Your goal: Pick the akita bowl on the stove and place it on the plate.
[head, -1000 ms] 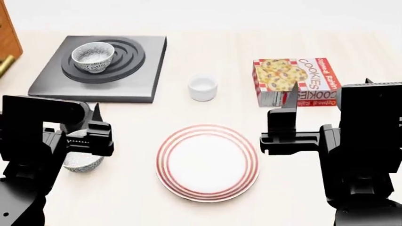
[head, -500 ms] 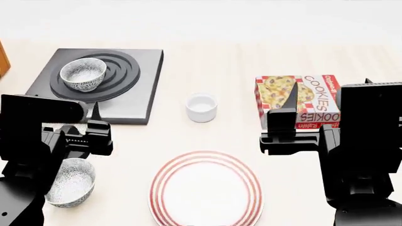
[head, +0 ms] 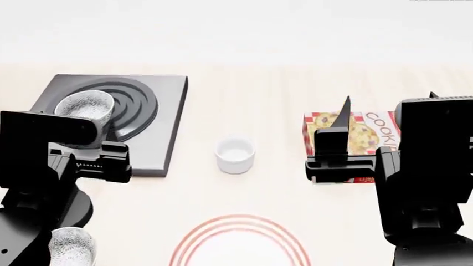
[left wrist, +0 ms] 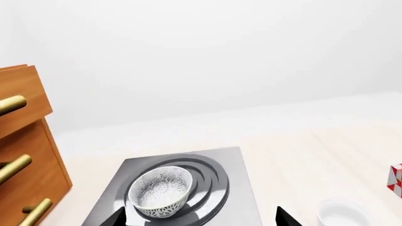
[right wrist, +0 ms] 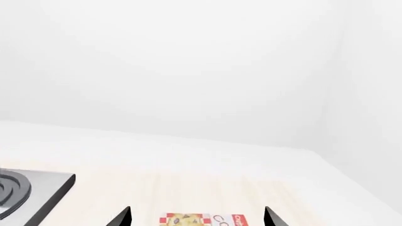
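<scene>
A: Where is your bowl (left wrist: 161, 192)?

B: On the stove (left wrist: 242, 188) rings, just ahead of your left claw (left wrist: 199, 217), slightly to its left. That claw stands open and empty; so does your right claw (right wrist: 197, 215).

A: How will it handle?

B: Likely light, rigid, glazed and slippery. Pinch one wall at the rim

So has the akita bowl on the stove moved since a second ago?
No. The akita bowl sits on the left part of the stove rings, as before; only the head view shifted, sliding both lower in the picture.
</scene>
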Tool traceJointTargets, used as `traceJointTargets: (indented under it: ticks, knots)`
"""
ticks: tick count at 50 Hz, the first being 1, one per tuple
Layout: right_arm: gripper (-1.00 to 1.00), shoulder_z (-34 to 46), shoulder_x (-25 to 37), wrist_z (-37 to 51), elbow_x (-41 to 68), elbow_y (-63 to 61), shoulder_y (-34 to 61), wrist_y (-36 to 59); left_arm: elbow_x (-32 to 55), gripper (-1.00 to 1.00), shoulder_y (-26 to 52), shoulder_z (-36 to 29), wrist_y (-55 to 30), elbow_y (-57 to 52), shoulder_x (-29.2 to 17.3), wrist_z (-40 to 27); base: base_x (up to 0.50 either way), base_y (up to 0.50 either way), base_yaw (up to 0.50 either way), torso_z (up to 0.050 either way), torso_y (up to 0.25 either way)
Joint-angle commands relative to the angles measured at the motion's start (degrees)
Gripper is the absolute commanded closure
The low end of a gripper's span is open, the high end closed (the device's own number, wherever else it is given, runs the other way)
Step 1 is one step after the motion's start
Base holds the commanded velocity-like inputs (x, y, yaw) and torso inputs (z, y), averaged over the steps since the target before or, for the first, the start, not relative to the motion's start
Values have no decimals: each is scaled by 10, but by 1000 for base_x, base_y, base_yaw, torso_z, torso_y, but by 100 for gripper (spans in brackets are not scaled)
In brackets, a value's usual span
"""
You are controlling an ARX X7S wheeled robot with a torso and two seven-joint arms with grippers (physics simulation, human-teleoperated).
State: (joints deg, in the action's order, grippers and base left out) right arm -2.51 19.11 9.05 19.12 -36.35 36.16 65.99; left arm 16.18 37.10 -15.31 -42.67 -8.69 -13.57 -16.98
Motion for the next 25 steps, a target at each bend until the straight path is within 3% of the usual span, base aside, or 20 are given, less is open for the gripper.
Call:
traceJointTargets:
  ticks: [1, 25]
  knots:
    - [-100, 1, 1, 1, 2, 3, 0, -3, 2, -100, 1, -1, 3, 3, -2, -1, 254, 0, 0, 0, 0]
    - [-100, 2, 4, 4, 6, 6, -2, -9, 7, -100, 6, -6, -4, -3, -8, -5, 255, 0, 0, 0, 0]
